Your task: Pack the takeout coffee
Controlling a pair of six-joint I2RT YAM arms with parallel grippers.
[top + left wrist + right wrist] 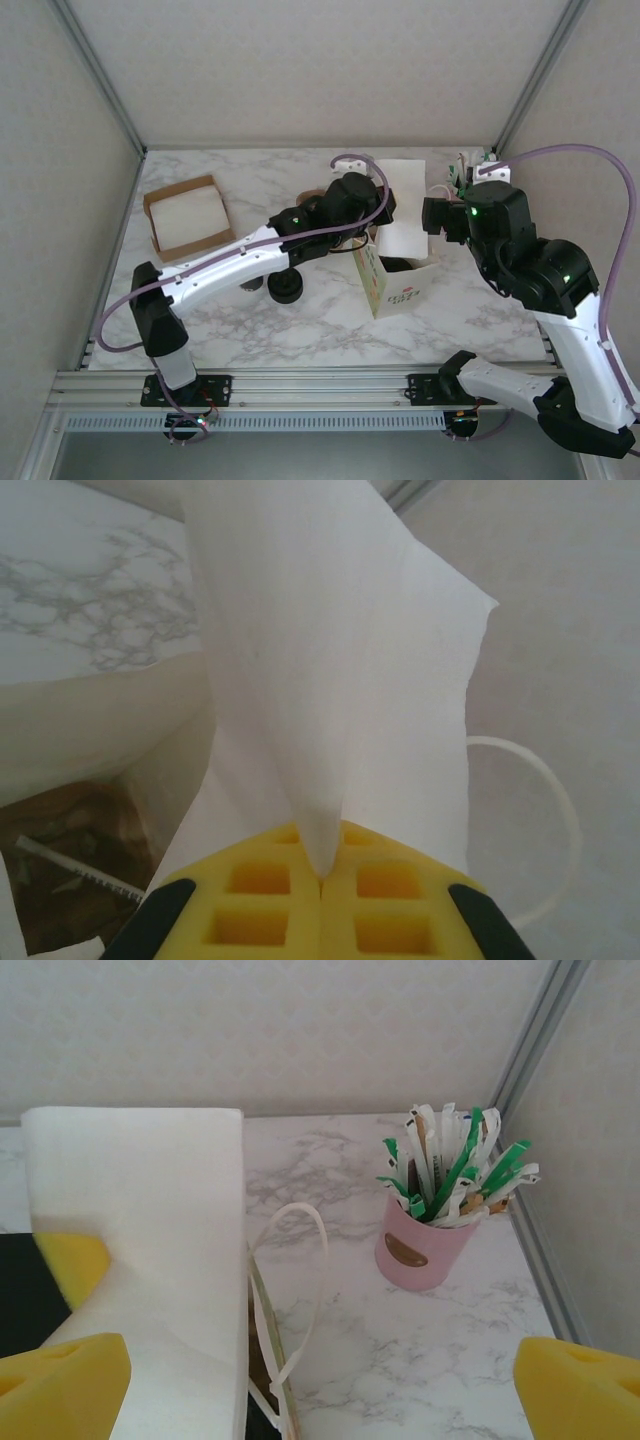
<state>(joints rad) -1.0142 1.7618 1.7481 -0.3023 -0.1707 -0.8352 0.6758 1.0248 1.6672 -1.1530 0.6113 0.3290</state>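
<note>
Our left tool point(320, 885) is clenched on a white napkin above the paper bag point(340, 680). Our right tool point(320, 1390) is spread wide beside the bag, above the marble worktop point(400, 1360).

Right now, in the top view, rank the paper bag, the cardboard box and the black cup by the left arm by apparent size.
1. paper bag, marginally; it stands nearer the camera and arms cover part, so its lead over the box is unsure.
2. cardboard box.
3. black cup, clearly smallest.

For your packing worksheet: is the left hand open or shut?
Shut: on the left hand, yellow pads meet, pinching a white napkin.
</note>
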